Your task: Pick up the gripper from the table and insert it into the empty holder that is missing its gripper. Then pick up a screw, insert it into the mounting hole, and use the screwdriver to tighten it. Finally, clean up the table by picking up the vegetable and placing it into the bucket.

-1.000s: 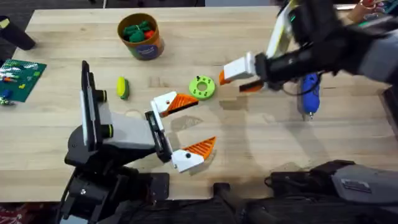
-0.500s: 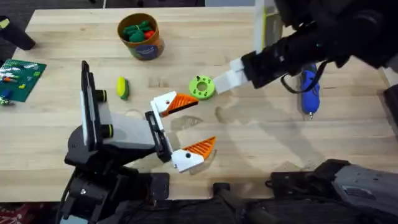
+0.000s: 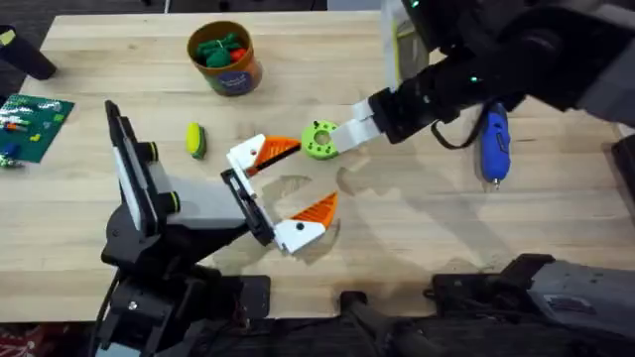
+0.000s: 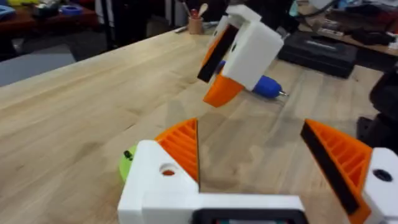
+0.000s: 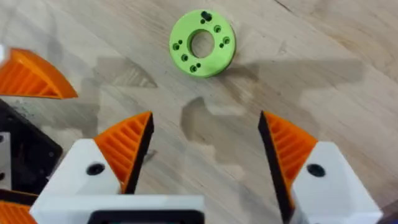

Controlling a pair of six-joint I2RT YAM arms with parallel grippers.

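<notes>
"Overhead view, near edge first: anything hidden or cut off?"

"Arm bases cropped at the near edge. Right arm point(image 3: 516, 50) large, dark and blurred across the far right corner. Green circuit board point(image 3: 30, 121) cut by the left border."

"Left gripper point(image 3: 286, 188): opening and load?"

"Spread wide, close to full travel. Nothing between the orange pads point(image 4: 180, 146); no contact with any item visible."

"Location of the lime-green gripper point(image 3: 319, 140)?"

"Flat on the table point(image 3: 417, 228), near the middle, just beyond the left gripper's far finger. Mostly hidden behind that finger in the left wrist view, with a thin green edge showing. Fully exposed in the right wrist view, centre hole and small holes legible."

"Right gripper point(image 3: 349, 132): state and contact?"

"Released, fingers well apart, nothing grasped. Seen from overhead, one white finger overlapping the green gripper's edge, contact hard to judge. From the right wrist view, a strip of bare wood between the fingertips and the piece, so not touching."

"Remaining items, nearer to farther?"

"Vegetable point(image 3: 195, 140) on the table to the left, well apart from both grippers. Screwdriver point(image 3: 493, 144) lying to the right, beside the right arm, untouched. Bucket point(image 3: 226, 59) upright near the far edge, green and red toys point(image 3: 220, 48) inside, contents otherwise hard to make out."
</notes>
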